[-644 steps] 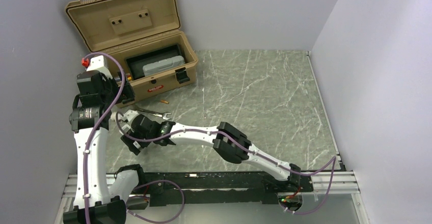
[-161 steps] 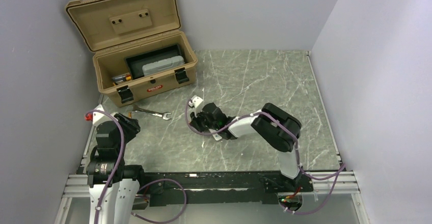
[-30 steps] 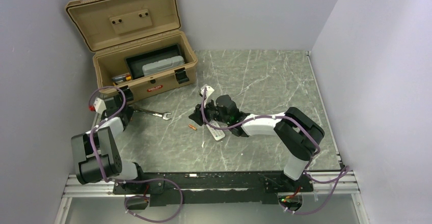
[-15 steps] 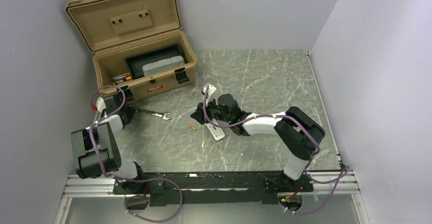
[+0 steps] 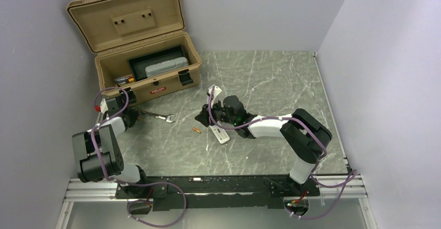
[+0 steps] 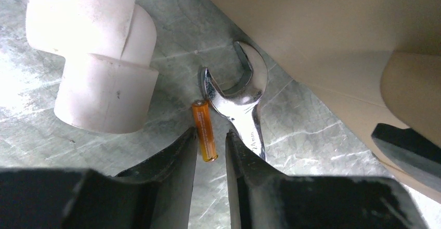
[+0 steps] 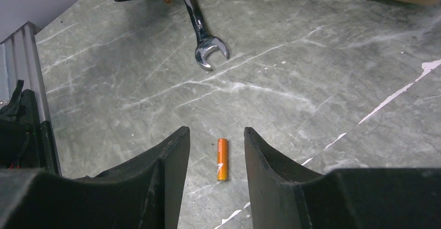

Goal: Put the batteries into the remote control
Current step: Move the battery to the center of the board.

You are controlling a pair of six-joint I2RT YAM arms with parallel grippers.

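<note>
Orange battery hard against the wrench: a bad pinch is your main risk.

Your left gripper (image 6: 210, 132) stands with jaws narrowed to a slit astride the near end of 1 battery (image 6: 204, 127). A sliver of gap shows on the wrench (image 6: 240, 109) side, so I judge it not yet pinched. That battery touches the wrench head at its 1 o'clock, so the finger there may ride onto the steel. A hold so near the end could also let the cell pivot or squirt toward the fitting (image 6: 99, 67) at 10 o'clock. Your right gripper (image 7: 216, 130), jaws spread and holding nothing, hangs over the second battery (image 7: 222, 158), where a skewed descent could roll it. The remote (image 5: 219, 134) lies loose on the table (image 5: 270, 83) at 5 o'clock of that gripper, so it may slide when a cell is pressed in. Its buttons face up, so its recess faces down.
</note>
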